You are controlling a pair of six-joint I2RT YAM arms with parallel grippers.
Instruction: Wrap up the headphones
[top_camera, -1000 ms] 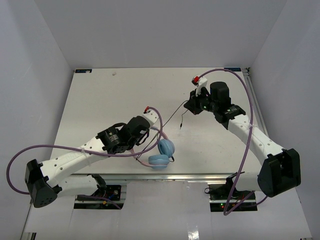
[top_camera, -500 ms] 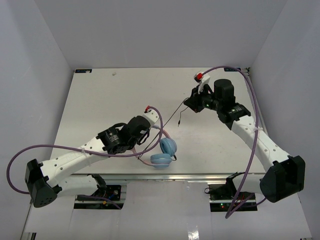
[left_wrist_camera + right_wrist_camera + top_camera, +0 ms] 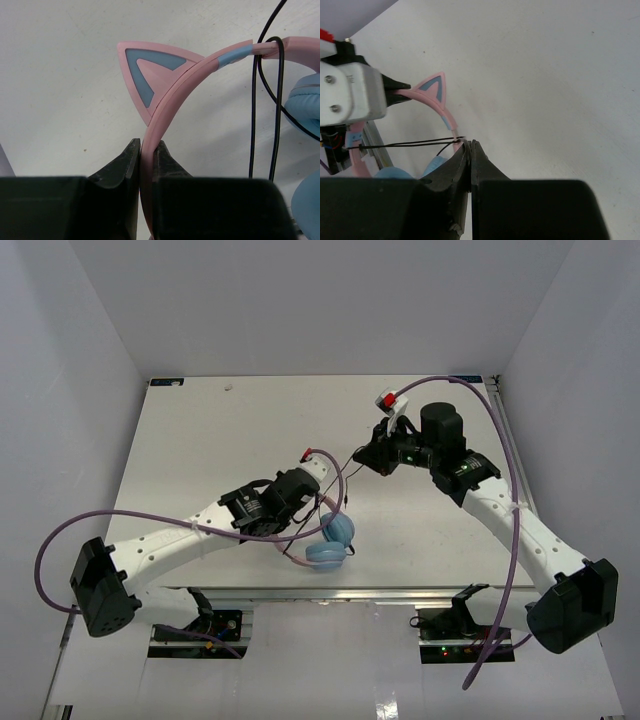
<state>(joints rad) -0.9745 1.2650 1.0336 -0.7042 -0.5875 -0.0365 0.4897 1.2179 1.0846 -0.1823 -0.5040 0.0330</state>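
Two end effectors closed, left end effector (image 3: 146, 147) clamped on pink headband (image 3: 205, 64) of headphones (image 3: 338, 530), right end effector (image 3: 470, 146) pinched on black cord (image 3: 410, 144).

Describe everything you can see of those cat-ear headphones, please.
The headphones have light blue round ear cups and a pink headband with a pink-and-blue cat ear, seemingly plastic. They hang above the table. The left gripper clamps the headband; a thin black cord loops over it and runs to the shut right gripper.

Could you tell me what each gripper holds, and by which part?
Left gripper clamps the headphones by the headband; right gripper pinches their cord.
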